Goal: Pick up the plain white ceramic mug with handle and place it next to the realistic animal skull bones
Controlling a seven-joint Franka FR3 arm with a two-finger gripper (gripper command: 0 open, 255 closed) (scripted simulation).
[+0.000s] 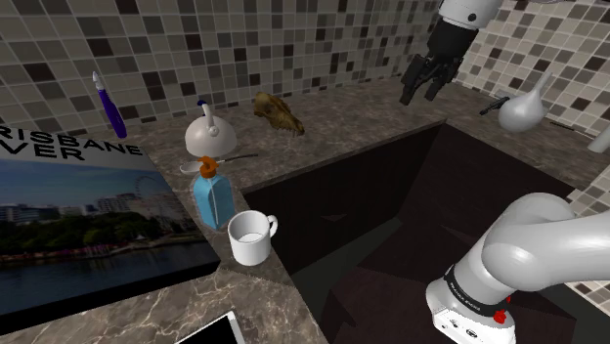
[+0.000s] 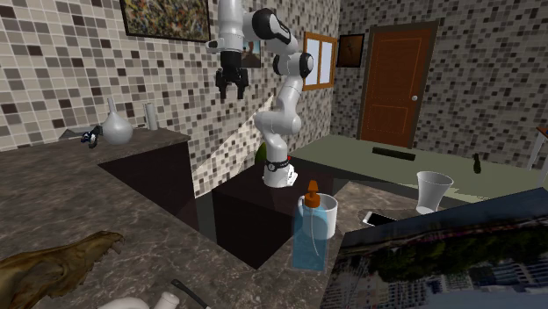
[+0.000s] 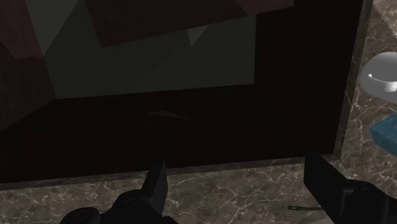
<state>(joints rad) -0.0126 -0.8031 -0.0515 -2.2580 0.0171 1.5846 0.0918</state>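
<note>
Open and empty above the sink, the claw is free to fetch the white mug, standing well apart from the skull.

The shoulder camera sits high beside the arm, which fills the lower right of the frame. It looks down across the sink recess toward the tiled wall along the top.

The second exterior camera sits low on the counter, close to the skull at lower left. It faces back across the same recess toward the arm at centre, with a door at upper right.

The wrist camera looks steeply down into the recess.

All three views share the recess and the mug.
</note>
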